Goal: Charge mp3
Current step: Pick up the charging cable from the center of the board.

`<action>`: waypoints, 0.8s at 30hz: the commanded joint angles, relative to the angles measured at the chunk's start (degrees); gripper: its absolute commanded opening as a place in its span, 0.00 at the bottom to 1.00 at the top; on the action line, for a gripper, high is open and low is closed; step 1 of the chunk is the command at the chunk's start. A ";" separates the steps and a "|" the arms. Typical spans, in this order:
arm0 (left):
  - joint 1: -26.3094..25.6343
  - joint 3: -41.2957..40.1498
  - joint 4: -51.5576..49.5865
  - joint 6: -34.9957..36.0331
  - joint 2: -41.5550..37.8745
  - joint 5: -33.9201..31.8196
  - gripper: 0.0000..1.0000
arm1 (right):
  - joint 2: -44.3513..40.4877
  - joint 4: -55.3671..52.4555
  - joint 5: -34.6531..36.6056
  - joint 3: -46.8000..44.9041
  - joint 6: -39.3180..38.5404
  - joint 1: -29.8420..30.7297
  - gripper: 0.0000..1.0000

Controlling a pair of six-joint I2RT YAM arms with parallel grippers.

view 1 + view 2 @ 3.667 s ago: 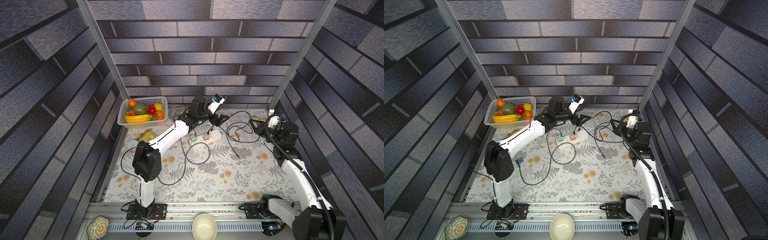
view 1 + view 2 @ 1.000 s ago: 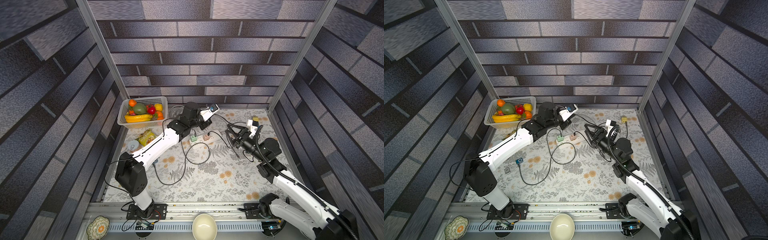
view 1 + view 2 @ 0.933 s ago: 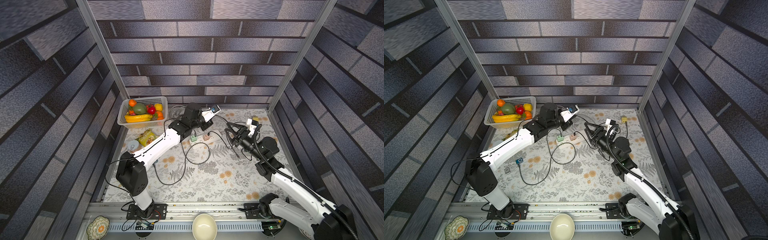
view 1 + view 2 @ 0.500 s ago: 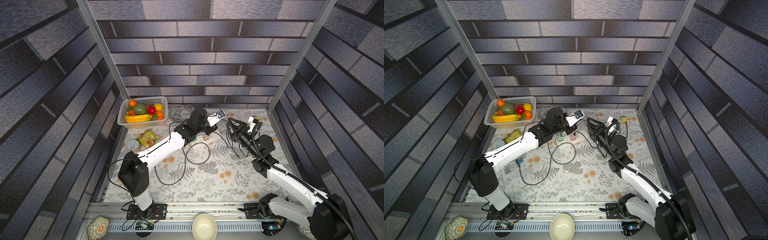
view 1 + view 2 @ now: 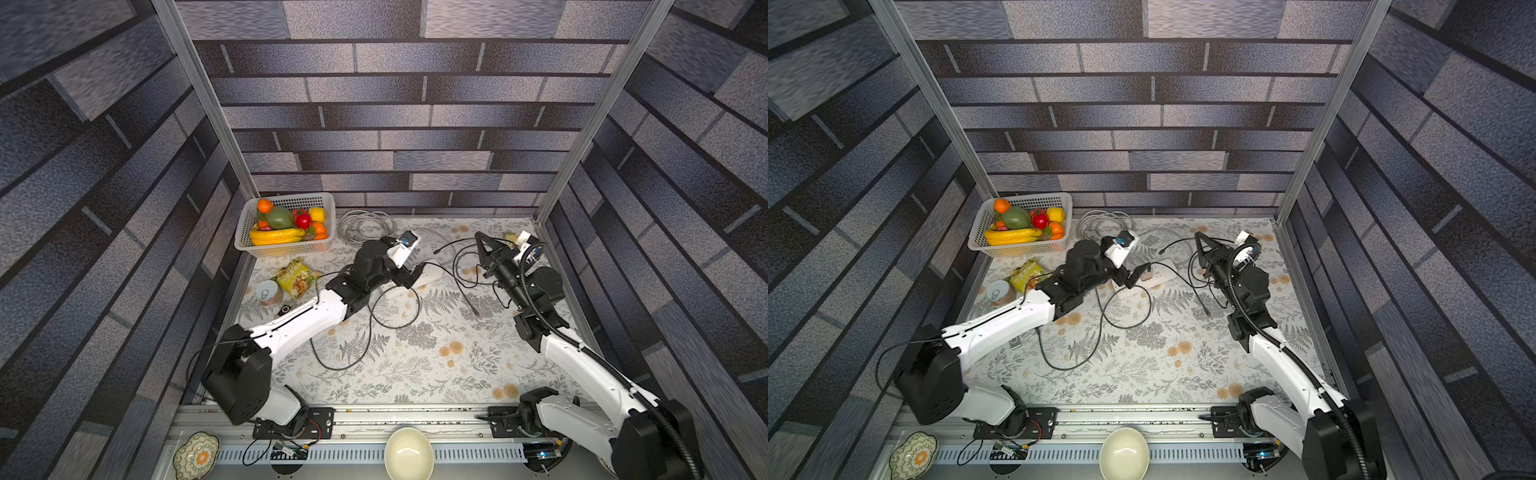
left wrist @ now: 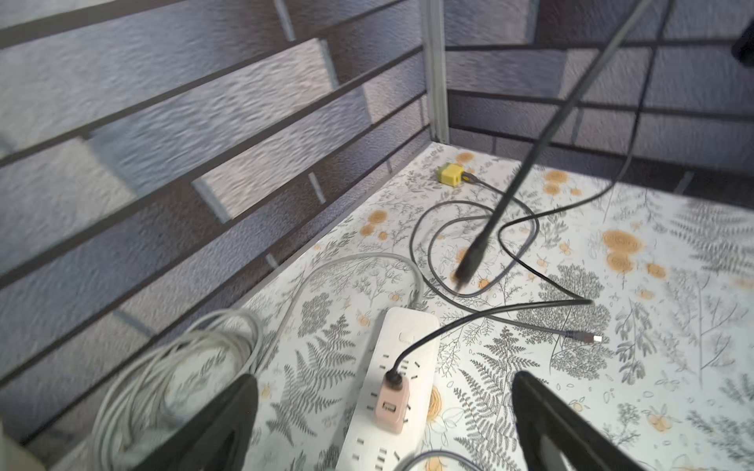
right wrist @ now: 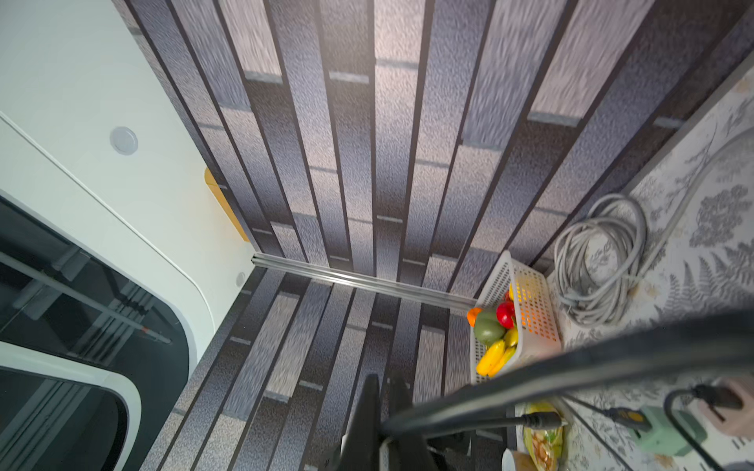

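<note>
- The left fingers [image 6: 228, 420] stand spread wide with nothing between them. They hover over the white power strip [image 6: 402, 359], into which a pink adapter [image 6: 391, 407] is plugged.
- The right fingers [image 7: 363, 432] are pressed together on a black cable [image 7: 571, 367], raised above the tabletop [image 5: 415, 365] toward its 1 o'clock corner. The cable's plug end [image 6: 469, 261] dangles clear of the surface and is blurred.
- A small dark square device, apparently the mp3 player [image 5: 284, 309], lies at the tabletop's 9 o'clock edge. It sits just at the 5 o'clock side of a can [image 5: 266, 291], and neither set of fingers touches it.
- The adapter's cable [image 6: 530, 306] runs from the pink adapter up to the right fingers; the yellow adapter's cable ends in a small connector [image 5: 476, 312], which lies loose at the strip's 4 o'clock.
- A yellow adapter [image 6: 451, 174] with its own lead sits in the 1 o'clock corner.
- A basket [image 5: 286, 249] of fruit fills the 11 o'clock corner. A grey cable coil [image 5: 365, 226] lies at its 3 o'clock and a snack bag [image 5: 296, 277] at its 6 o'clock.
</note>
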 commanded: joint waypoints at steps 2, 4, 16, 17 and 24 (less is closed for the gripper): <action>6.38 -8.35 10.65 -46.66 -12.47 12.05 1.00 | 4.18 16.49 -5.99 1.80 4.67 -2.17 0.00; 7.82 -12.78 17.39 -60.80 -14.43 15.94 1.00 | 8.17 24.59 -7.05 3.27 8.66 -2.11 0.00; -1.68 -16.43 46.59 -95.30 -4.74 6.34 0.97 | 6.43 26.04 -7.54 7.36 5.06 2.42 0.00; -1.82 -16.08 47.45 -97.08 -3.61 6.10 0.96 | 6.03 25.47 -7.75 7.41 4.64 2.65 0.00; -3.92 -11.93 48.24 -103.06 0.48 4.20 0.94 | 4.24 27.55 -7.83 5.50 3.49 3.31 0.00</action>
